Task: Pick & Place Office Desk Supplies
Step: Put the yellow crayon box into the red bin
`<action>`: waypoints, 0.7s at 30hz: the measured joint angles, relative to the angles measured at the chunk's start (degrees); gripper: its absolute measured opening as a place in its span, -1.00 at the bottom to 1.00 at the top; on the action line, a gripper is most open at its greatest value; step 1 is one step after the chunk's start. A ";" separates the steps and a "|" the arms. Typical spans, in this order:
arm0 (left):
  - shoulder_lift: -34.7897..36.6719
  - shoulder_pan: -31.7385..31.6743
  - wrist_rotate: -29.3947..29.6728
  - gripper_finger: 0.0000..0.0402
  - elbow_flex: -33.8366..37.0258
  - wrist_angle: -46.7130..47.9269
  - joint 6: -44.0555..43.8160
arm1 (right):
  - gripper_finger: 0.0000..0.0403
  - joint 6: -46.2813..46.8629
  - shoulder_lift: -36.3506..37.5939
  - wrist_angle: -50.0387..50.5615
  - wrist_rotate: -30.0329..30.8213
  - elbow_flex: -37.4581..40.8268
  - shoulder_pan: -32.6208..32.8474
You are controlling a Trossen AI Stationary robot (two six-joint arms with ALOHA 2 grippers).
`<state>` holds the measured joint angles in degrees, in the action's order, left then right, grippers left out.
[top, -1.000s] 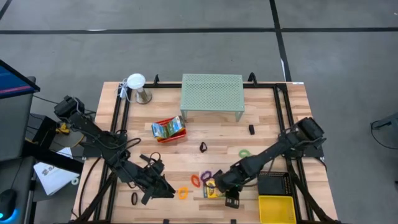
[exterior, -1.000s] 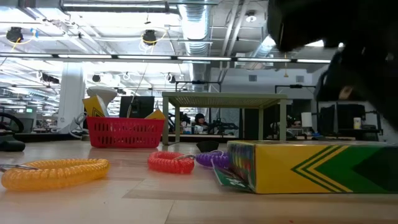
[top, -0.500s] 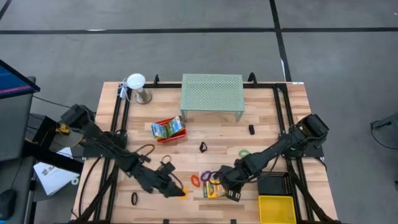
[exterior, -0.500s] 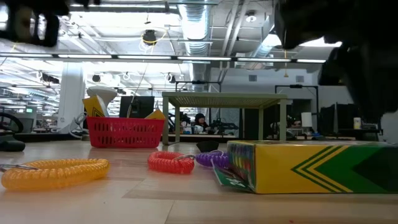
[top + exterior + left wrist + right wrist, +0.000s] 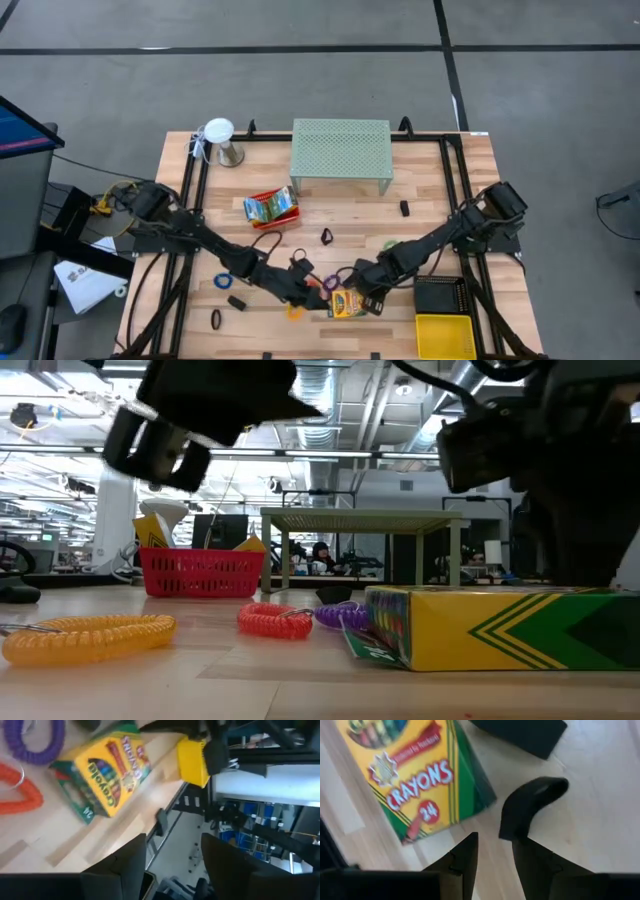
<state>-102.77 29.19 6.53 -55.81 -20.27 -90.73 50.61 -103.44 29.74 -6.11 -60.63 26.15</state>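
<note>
Two dark arms reach in over the wooden table (image 5: 430, 180), the left from the left edge and the right from the right edge, and their grippers meet near the middle of the front edge. The mint-green mesh shelf (image 5: 340, 152) stands at the middle of the back edge. A black tray (image 5: 443, 296) and a yellow tray (image 5: 445, 335) sit in the front right corner, the yellow one nearer the front edge. A red tray (image 5: 271, 209) holding a crayon pack stands left of centre, in front of the shelf.

The crayon box (image 5: 346, 303) lies flat near the front edge, between the two grippers. The left gripper (image 5: 305, 290) hangs just beside the box's left end; its fingers (image 5: 116, 870) stand apart with the floor beyond the table showing between them, holding nothing. The right gripper (image 5: 377, 297) is at the box's right end; its fingers (image 5: 465, 855) show a narrow gap with nothing in it, the box just beyond the tips, and a small black clip (image 5: 530, 805) lies beside them.

Smaller things lie around the box: an orange loop (image 5: 88, 635), a red loop (image 5: 275, 620) and a purple loop (image 5: 335, 615) to its left, a green loop (image 5: 392, 245) farther right, and a blue loop (image 5: 223, 282) towards the left edge.
</note>
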 joint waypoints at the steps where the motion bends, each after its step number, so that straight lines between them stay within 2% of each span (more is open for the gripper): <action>1: -0.56 0.02 -0.07 -0.10 -0.01 0.02 -0.81 | -0.41 -0.02 0.00 -0.09 0.04 0.10 -0.33; 8: -0.86 0.44 -0.36 -0.13 0.11 9.69 -3.23 | -0.41 -0.46 0.00 -5.42 0.22 0.12 -2.47; 12: -0.83 1.23 -0.07 -0.11 0.03 11.90 -5.53 | -0.41 -0.47 0.00 -4.90 0.18 0.12 -2.62; 21: -1.35 2.82 2.22 -0.17 0.05 11.96 -8.58 | -0.41 3.21 -1.11 -6.64 0.09 0.18 1.64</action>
<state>-104.13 32.01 8.75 -55.76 -8.31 -99.30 53.81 -104.55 23.10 -6.02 -60.45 27.80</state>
